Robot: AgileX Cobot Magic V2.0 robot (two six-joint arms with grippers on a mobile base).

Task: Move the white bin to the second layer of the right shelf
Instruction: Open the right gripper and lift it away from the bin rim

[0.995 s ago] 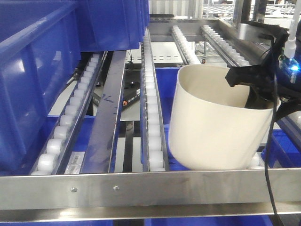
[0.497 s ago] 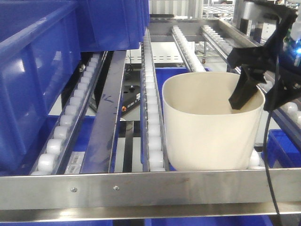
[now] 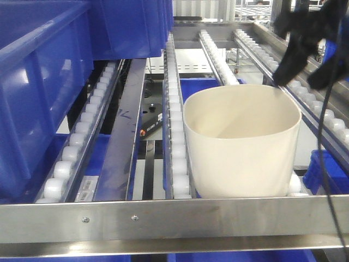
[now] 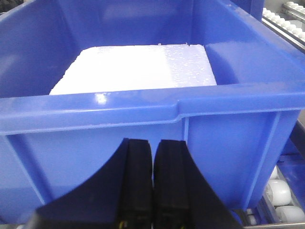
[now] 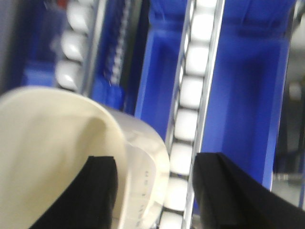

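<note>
The white bin (image 3: 241, 144) stands upright on the right shelf second layer (image 3: 174, 215), at the front end of the right-hand lanes. Its base rests on the roller lanes directly behind the flat steel front rail (image 3: 218, 218), and its left wall is just beside the central roller lane (image 3: 175, 125). The bin interior is visible in the front view and contains nothing that can be made out.

The right gripper (image 3: 297, 46) is above and behind the far right corner of the bin, clear of the rim in the front view. In the right wrist view, the right gripper (image 5: 152, 191) has its fingers (image 5: 97, 188) spread apart, with nothing between them except the bin rim below: one finger appears over the bin interior and the other over the roller lane outside the bin wall. No contact with the bin can be confirmed from this blurred view.

The left gripper (image 4: 153, 181) has its fingers (image 4: 136, 179) pressed together with no object between them. It is positioned just in front of the wall of a blue crate (image 4: 143, 129), which holds a white block (image 4: 138, 69).

In the front view, a large blue crate (image 3: 49, 76) occupies the left lanes of the same level, well apart from the white bin. Further blue crates (image 3: 327, 172) are visible on the level beneath the rollers.
</note>
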